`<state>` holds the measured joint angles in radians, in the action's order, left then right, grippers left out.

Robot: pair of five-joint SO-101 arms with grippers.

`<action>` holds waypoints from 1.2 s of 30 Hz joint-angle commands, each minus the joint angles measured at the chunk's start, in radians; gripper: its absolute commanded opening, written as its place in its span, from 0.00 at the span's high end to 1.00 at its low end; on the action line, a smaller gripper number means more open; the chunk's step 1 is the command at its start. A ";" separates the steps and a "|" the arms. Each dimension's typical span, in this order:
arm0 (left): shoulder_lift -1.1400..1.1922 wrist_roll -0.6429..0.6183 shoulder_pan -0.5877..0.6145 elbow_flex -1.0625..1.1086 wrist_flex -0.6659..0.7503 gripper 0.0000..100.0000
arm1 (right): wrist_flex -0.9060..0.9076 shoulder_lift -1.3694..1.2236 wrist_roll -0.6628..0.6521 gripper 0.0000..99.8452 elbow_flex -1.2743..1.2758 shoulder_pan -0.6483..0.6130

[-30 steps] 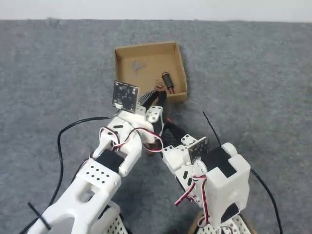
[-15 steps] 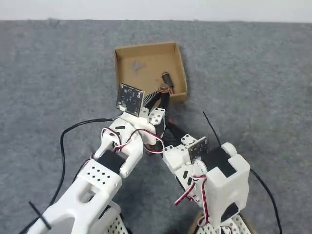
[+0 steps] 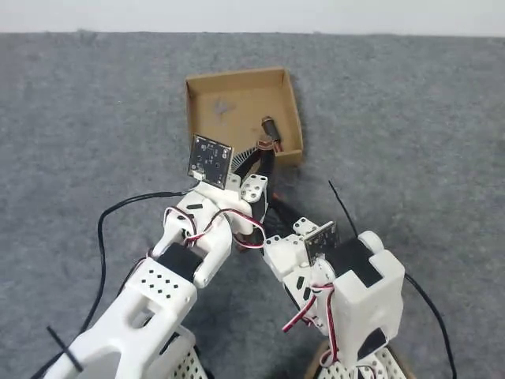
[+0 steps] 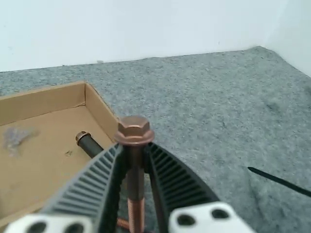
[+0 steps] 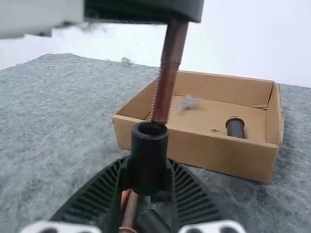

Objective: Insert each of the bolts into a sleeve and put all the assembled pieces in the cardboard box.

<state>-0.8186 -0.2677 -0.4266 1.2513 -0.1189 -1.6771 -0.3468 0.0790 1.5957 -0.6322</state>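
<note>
You hold the bolt (image 4: 133, 133) upright in the left gripper (image 4: 133, 156), directly above the sleeve (image 5: 148, 150) the right gripper (image 5: 147, 171) clamps.

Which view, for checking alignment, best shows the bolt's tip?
Right wrist view: the bolt, threaded tip down, reaches the sleeve mouth. Left wrist view gives its hex head at the left gripper; the high view, a copper glimpse.

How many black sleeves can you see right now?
3. One sleeve stands upright in the right gripper, beneath the bolt held by the left gripper. Another sleeve lies in the cardboard box, and a third on the table below the right gripper. More may be hidden under the arms.
</note>
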 commanded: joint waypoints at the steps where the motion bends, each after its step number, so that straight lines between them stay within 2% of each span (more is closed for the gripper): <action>1: -0.038 0.006 -0.003 -0.005 0.029 0.99 | -0.001 0.041 -0.021 0.99 0.009 0.021; 16: -0.052 0.006 -0.005 -0.005 0.029 0.99 | -0.001 0.041 -0.021 0.99 0.009 0.021; 26: -0.351 0.006 -0.017 0.070 -0.068 0.99 | -0.001 0.041 -0.021 0.99 0.009 0.021; 32: -0.302 0.005 -0.020 0.073 -0.060 0.99 | -0.001 0.041 -0.021 0.99 0.009 0.021; 36: -0.242 0.005 -0.018 0.081 0.021 0.99 | -0.001 0.041 -0.021 0.99 0.009 0.021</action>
<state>-1.0932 -0.2723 -0.4419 1.3449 -0.1634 -1.6771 -0.3468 0.0790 1.5957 -0.6322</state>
